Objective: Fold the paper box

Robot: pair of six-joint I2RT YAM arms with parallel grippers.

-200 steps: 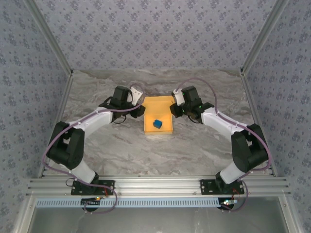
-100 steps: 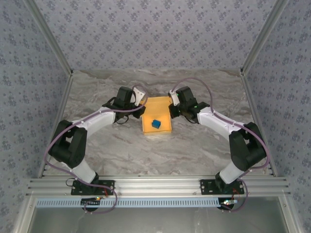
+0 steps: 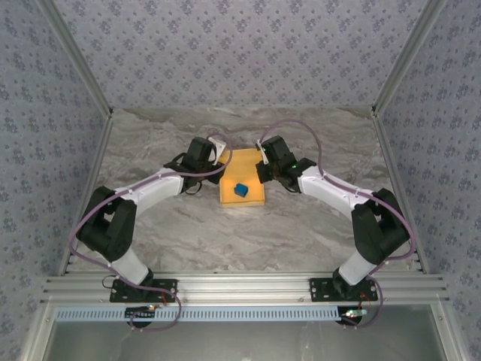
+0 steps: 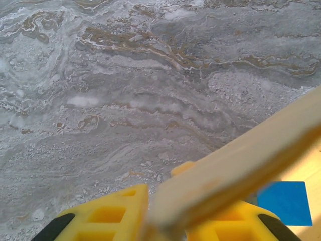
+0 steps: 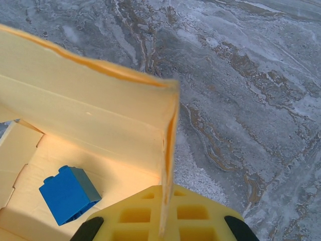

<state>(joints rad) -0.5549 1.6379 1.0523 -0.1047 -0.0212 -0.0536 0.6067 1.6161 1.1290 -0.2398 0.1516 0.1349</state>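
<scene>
Yellow-orange paper box, blue block, seemingly marbled grey table

The top camera looks down from above and behind the arm bases and takes in the whole table. Each wrist camera sits close over its own gripper, the left gripper and the right gripper. They view the paper box from opposite sides. All three views share the blue block.
</scene>
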